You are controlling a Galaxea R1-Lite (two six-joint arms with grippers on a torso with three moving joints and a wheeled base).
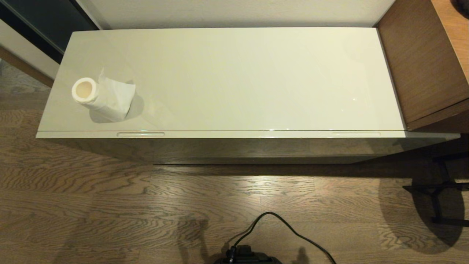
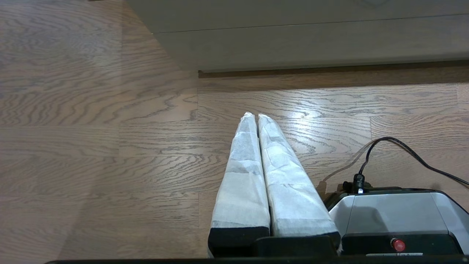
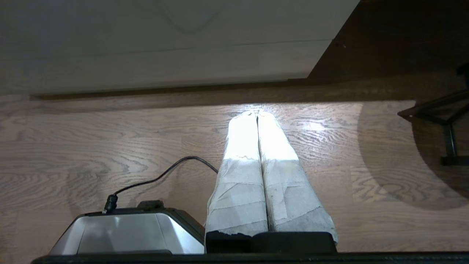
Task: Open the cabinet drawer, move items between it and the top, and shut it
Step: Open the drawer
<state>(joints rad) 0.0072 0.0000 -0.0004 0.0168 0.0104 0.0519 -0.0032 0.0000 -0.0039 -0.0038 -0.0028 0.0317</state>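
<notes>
- The very wide, shallow cabinet drawer with a glossy cream-white front (image 1: 242, 134) sits fully shut beneath the long, rectangular, glossy cream-white cabinet top (image 1: 234, 73), its 2 long slot-shaped handles, one toward the robot's left (image 1: 140, 134) and one toward its right (image 1: 356, 134), both untouched
- By the look of it, no step of the job is done: the drawer has yet to be pulled open, the item has yet to go between drawer and slab, and the closing push comes last
- The white toilet paper roll with a cream hollow core (image 1: 99, 97) stands upright near the left end of the top, close to the front edge, its open core facing up and a loose flap of paper standing up from the body; it casts a soft shadow and a faint reflection on the gloss
- The left gripper (image 2: 253, 115), fingers wrapped in white tape and pressed together with nothing between them, hangs low over the brown wood-grain plank floor (image 2: 91, 146), well short of the cabinet
- The right gripper (image 3: 256, 113), likewise closed on nothing, hangs over the same floor on the other side of the robot's grey base with its black cable (image 3: 161, 176)
- Neither arm shows in the head view, and brown wooden furniture (image 1: 421, 62) butts against the right end of the top
</notes>
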